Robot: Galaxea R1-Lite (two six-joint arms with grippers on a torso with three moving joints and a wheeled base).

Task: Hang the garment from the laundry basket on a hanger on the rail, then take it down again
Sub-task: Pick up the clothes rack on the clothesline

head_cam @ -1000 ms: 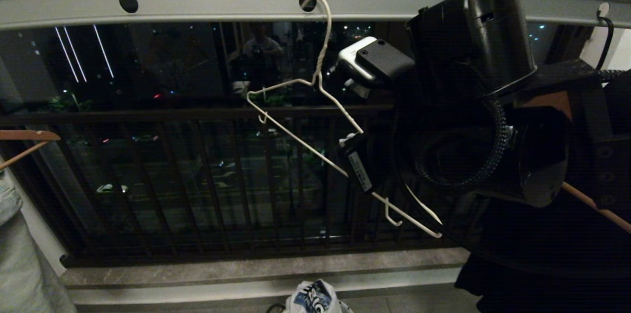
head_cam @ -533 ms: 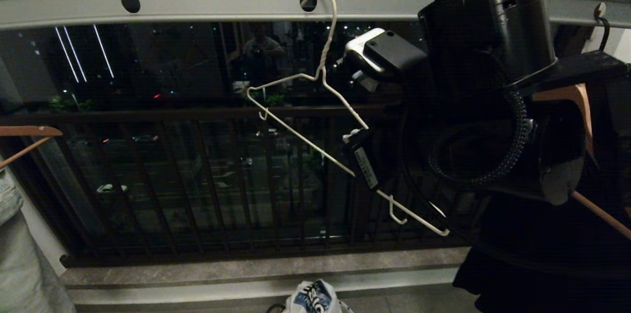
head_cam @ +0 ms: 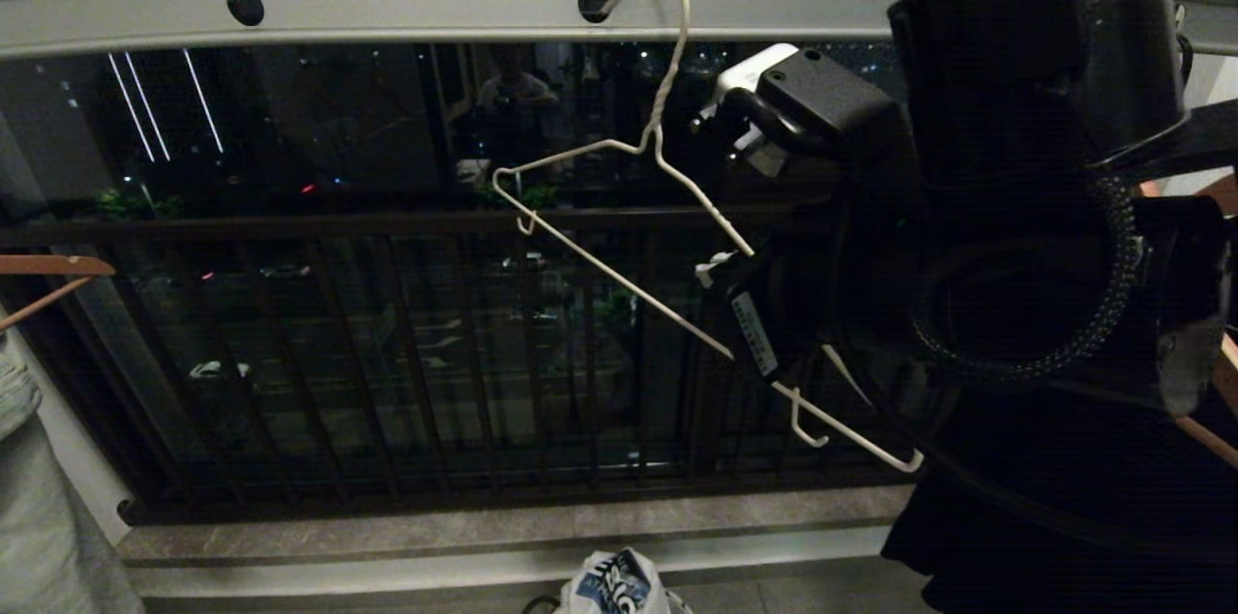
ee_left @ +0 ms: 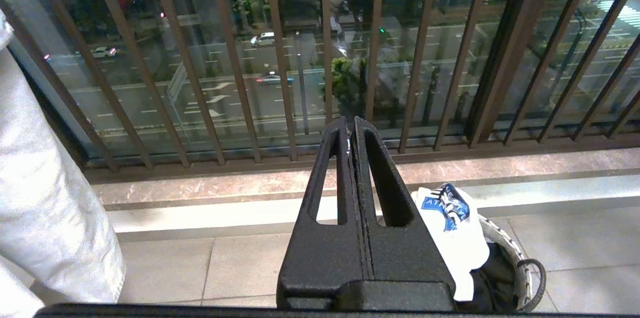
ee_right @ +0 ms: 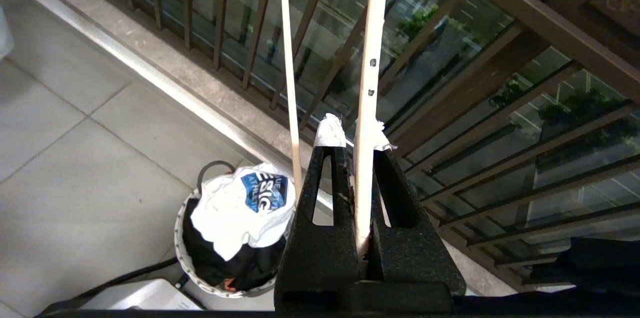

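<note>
Nearest, the right pincer [ee_right: 355, 157] is clamped on the sloping arm of the hanger [head_cam: 619, 280], a grip that lets it steer the bare wire frame, which hangs tilted. The left pincer [ee_left: 352, 130] is pressed shut on nothing, pointing idly at the balcony bars, judged parked. On the floor below, the garment [ee_right: 245, 205] lies heaped on top in the laundry basket [ee_right: 186, 253], not yet picked up. Farthest, the hanger's hook sits at a round hole in the rail [head_cam: 406, 10], apparently where hangers are hooked.
</note>
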